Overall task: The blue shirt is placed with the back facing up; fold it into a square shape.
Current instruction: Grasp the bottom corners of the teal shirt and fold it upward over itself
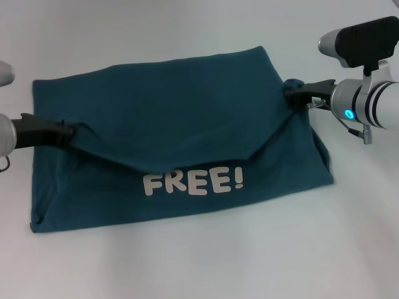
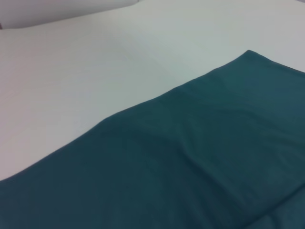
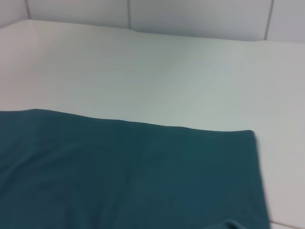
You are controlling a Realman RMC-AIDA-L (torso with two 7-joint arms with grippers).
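The blue shirt (image 1: 174,106) lies spread across the white table, its upper layer folded down over a lower layer that shows white "FREE!" lettering (image 1: 193,182). My left gripper (image 1: 73,132) is shut on the fold's left edge. At the right side, my right gripper (image 1: 293,93) is shut on the fold's right edge, bunching the cloth there. Both held edges sit a little above the table, and the flap sags to a point between them. Plain teal cloth of the blue shirt (image 2: 190,162) fills the lower part of the left wrist view, and the blue shirt (image 3: 119,171) also shows in the right wrist view.
The white table (image 1: 199,261) surrounds the shirt on all sides. A pale wall (image 3: 190,16) rises at the far edge of the table. Nothing else lies on the surface.
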